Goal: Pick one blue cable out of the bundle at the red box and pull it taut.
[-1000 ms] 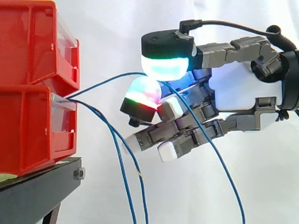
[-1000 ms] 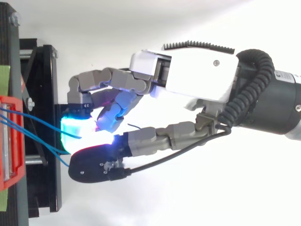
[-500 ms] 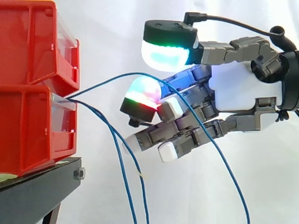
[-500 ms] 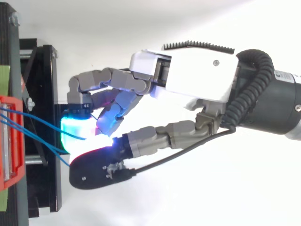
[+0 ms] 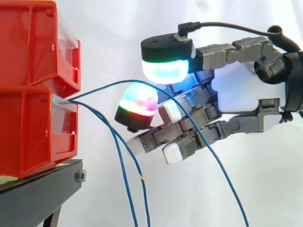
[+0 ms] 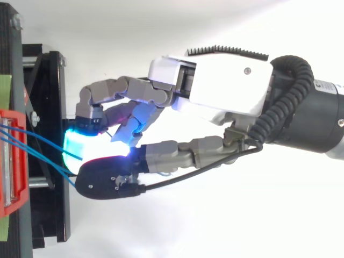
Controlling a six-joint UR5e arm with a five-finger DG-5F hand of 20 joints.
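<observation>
Blue cables [image 5: 120,161] from lower red bin [image 5: 28,137]

Between the hand [image 5: 241,94] and the red bins [image 5: 23,127] lies a narrow gap, crossed by blue cables [image 5: 102,86]: one arches up to the hand and then hangs down beneath it, two drop close beside the black stand [image 5: 38,189]. Room is open above the hand and below it past the hanging cable, before the white curtain [image 5: 113,28].
</observation>
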